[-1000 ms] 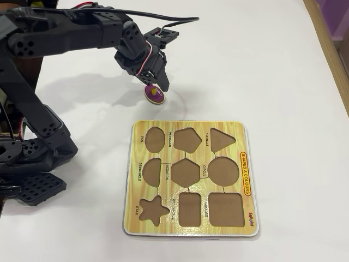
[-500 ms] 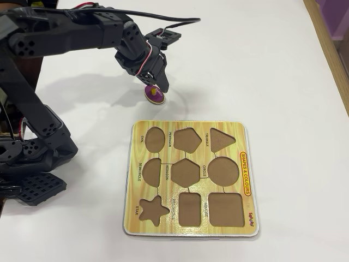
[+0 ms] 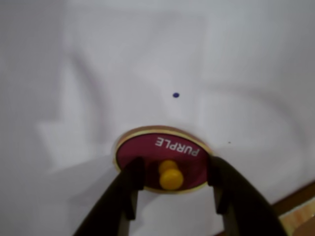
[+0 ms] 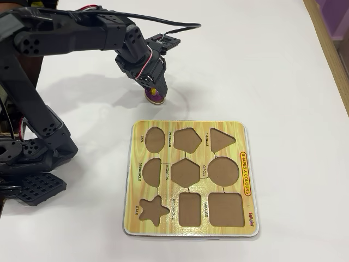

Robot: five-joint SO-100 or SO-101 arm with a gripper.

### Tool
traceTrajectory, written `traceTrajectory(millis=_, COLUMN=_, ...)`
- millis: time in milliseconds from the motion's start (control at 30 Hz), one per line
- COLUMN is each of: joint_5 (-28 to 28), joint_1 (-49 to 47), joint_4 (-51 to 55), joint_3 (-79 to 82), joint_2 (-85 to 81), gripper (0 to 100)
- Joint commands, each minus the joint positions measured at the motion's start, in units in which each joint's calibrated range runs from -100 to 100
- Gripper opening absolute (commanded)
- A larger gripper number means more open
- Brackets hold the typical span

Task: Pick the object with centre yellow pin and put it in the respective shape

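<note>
The purple oval piece (image 3: 170,147), lettered PURPLE and with a yellow knob (image 3: 171,174) at its middle, lies flat on the white table. My gripper (image 3: 174,172) is open. Its two black fingers (image 3: 129,189) straddle the knob, with a gap on each side. In the overhead view the gripper (image 4: 155,90) hangs over the piece (image 4: 156,98) and hides part of it. The brown OVAL cutout (image 4: 155,139) sits at the top left of the yellow wood-grain board (image 4: 245,164), a short way below the piece.
The board's other cutouts, among them the CIRCLE (image 4: 222,171) and SEMICIRCLE (image 4: 152,170), hold nothing. The arm's black base (image 4: 32,164) fills the left side. A wooden edge (image 4: 327,49) runs along the table's right.
The gripper has come down and shifted slightly left over the purple piece, so it now covers more of it. The piece and the board have not moved.
</note>
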Motion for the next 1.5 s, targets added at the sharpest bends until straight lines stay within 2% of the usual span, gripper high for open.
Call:
traceTrajectory(millis=0, joint_5=-0.3, joint_1=-0.3, joint_4=-0.2, joint_3=-1.0, joint_2=-0.5, gripper=15)
traceTrajectory(millis=1467, joint_5=-0.3, joint_1=-0.1, joint_4=-0.2, joint_3=1.3, joint_2=-0.9, gripper=15)
